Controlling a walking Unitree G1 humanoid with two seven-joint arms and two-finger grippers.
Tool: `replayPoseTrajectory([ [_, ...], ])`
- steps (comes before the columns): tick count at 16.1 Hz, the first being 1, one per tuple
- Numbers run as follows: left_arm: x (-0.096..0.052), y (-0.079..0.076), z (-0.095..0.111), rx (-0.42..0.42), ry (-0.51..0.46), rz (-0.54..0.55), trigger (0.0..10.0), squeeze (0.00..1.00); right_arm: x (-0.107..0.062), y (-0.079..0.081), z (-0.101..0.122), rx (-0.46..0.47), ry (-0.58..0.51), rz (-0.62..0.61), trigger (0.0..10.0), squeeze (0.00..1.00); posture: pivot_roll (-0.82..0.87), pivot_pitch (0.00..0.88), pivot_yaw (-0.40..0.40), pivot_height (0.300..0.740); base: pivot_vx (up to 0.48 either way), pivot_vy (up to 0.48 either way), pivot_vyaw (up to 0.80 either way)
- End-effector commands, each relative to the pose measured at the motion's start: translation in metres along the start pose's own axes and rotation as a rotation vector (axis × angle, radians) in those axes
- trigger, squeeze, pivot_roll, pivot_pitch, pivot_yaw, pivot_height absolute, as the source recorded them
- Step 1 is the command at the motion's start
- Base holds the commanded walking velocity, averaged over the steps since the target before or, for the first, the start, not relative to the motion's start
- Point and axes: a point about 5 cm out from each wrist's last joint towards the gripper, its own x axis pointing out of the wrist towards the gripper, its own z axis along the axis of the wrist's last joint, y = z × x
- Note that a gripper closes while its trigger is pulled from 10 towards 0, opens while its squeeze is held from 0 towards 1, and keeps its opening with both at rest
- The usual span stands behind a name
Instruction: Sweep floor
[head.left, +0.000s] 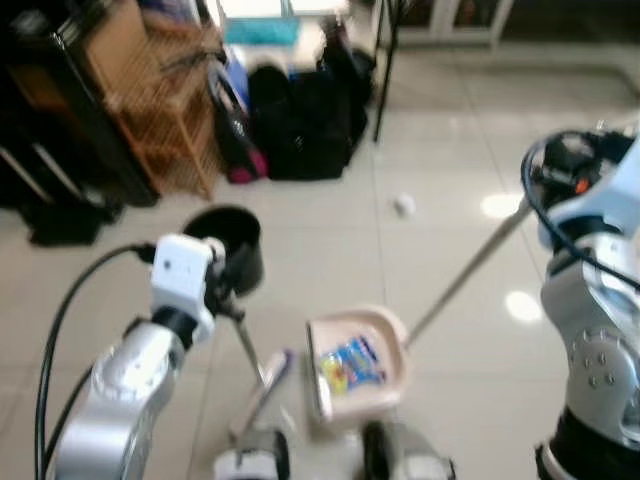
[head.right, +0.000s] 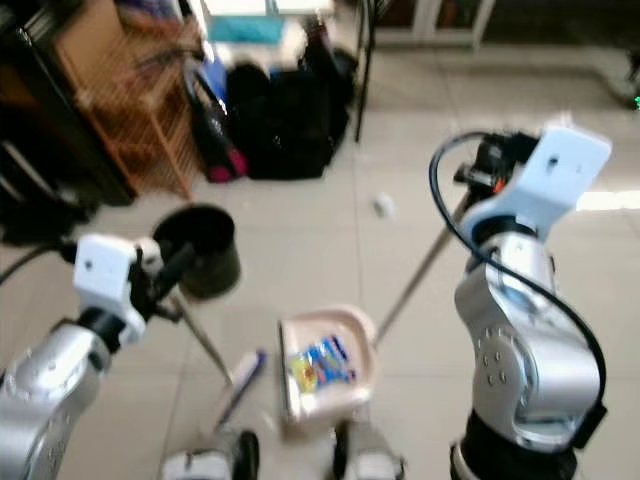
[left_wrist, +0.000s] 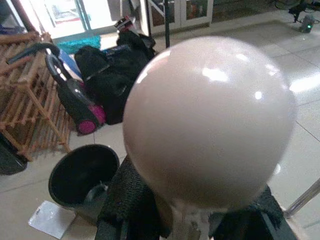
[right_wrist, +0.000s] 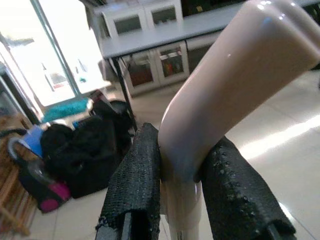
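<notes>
Tiled floor (head.left: 450, 150): my left gripper (left_wrist: 190, 220) clamps the broom (head.left: 262, 375); my right gripper (right_wrist: 180, 200) clamps the dustpan handle (head.left: 465, 272), wrappers (head.left: 350, 362) inside the dustpan (head.left: 385, 330).

Arms: silver rounded shells, visible screws
Wrists: white boxy housings
Cables: black, looping from each wrist
Left pincer (left_wrist: 187, 220): black textured fingers
Right pincer (right_wrist: 181, 200): black textured fingers
</notes>
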Motion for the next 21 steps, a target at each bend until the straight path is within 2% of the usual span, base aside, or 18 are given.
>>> replayPoseTrajectory([
  [1,-0.004,0.004,0.006,0.018,-0.018,0.019,10.0,0.00,-0.004,0.004,0.006,0.016,-0.021,0.031,10.0,0.00,-0.03,0.266,0.009,0.740,0.330,0.000,0.00],
  [14,-0.009,0.006,0.006,0.005,-0.009,0.048,10.0,0.00,0.003,0.006,0.009,0.020,-0.023,0.048,10.0,0.00,-0.02,0.257,-0.004,0.740,0.335,0.000,0.00],
  [16,-0.009,0.006,0.005,0.008,-0.007,0.052,10.0,0.00,0.005,0.008,0.014,0.024,-0.045,0.054,10.0,0.00,-0.02,0.244,-0.002,0.740,0.336,0.000,0.00],
  [21,-0.007,0.006,0.002,0.022,-0.004,0.051,10.0,0.00,0.024,0.010,0.043,0.040,-0.137,0.050,10.0,0.00,-0.02,0.209,0.003,0.740,0.334,0.000,0.00],
])
